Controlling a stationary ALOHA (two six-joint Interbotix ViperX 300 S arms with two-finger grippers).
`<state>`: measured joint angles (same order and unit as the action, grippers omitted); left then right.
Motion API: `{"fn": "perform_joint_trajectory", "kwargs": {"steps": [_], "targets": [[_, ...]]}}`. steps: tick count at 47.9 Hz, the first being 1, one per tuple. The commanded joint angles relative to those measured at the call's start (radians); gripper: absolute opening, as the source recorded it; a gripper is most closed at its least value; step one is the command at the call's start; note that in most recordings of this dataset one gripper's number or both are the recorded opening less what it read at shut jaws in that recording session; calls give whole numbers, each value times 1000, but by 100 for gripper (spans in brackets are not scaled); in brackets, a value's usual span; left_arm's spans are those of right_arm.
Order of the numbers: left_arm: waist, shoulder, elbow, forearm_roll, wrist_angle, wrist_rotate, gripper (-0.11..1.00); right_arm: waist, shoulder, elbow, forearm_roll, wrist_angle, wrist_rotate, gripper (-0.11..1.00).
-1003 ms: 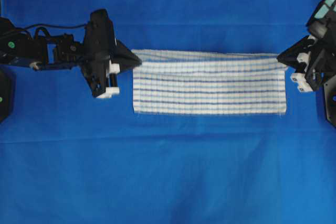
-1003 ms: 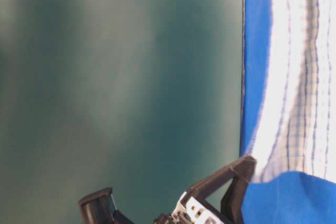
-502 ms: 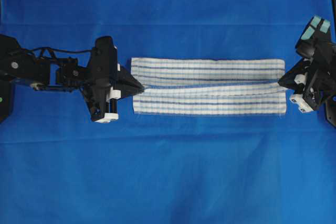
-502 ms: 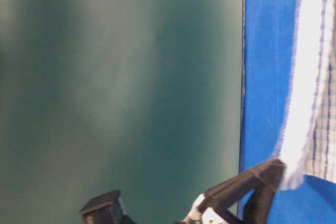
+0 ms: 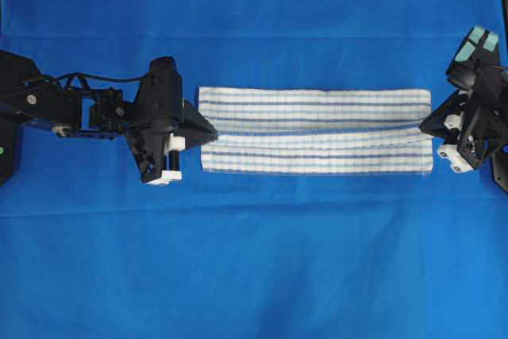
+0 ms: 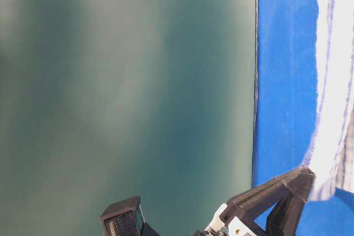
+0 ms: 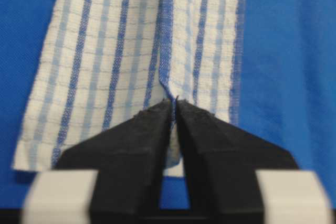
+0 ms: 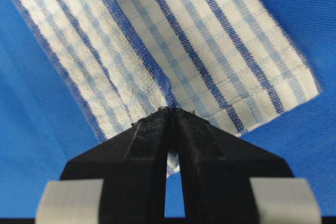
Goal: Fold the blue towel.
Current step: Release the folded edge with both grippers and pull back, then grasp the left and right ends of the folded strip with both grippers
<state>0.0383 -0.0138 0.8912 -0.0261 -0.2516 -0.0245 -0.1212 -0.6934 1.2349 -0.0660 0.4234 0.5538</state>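
Striped white weave, the blue towel (image 5: 314, 130) lies on the blue background cloth (image 5: 254, 260) as a long narrow band, its upper layer carried over so the pinched edge runs along the band's middle; I judge this fold nearly laid, with the release, and maybe a further fold across the length, left. At the towel's left end my left gripper (image 7: 173, 104) reaches in on a slant, jaws nearly together on that raised edge. At the towel's right end my right gripper (image 8: 172, 111) mirrors it, wrist rolled a little, jaws nipping the same edge at its corner.
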Motion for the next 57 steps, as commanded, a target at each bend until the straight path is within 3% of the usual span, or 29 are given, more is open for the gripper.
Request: {"fn": "perform_joint_trajectory", "kwargs": {"steps": [1,9,12,16,26,40,57], "targets": [[2,-15,3,-2,-8,5,17,3,2,-12,-5,-9,-2,9],[25,-38,-3,0,0,23,54,2,-8,-23,-71,-8,-2,55],[35,-49,-5,2,0,25,64,-11,-12,-29,-94,-6,2,67],[61,-58,-3,2,0,25,70,-46,-15,-31,-112,-6,2,63],[118,-51,-17,2,20,25,70,-170,21,-34,-152,-5,0,61],[133,-11,-46,3,43,26,70,-199,114,-44,-190,-18,0,62],[201,156,-103,2,35,78,70,-313,305,-38,-273,-161,0,62]]}}
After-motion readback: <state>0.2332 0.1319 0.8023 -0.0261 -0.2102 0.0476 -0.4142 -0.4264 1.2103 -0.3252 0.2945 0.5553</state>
